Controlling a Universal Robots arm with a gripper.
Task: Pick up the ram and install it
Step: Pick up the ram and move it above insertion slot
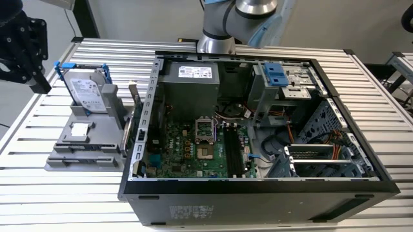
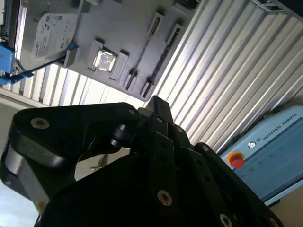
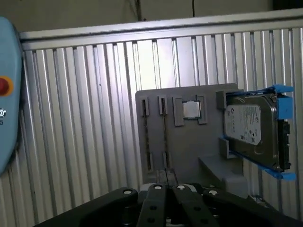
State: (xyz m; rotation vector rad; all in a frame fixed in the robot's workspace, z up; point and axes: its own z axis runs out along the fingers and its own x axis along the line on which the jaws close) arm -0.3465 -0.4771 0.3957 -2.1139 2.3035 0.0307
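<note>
Ram (image 2: 163, 59): second wrist view; PC (image 1: 258, 193): exterior view.

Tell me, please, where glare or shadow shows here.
Second wrist view: glare streaks the table and the chip in the grey holder glints white; first wrist view: the table shines beside the holder; exterior view: even light, computer case shaded inside.
</note>
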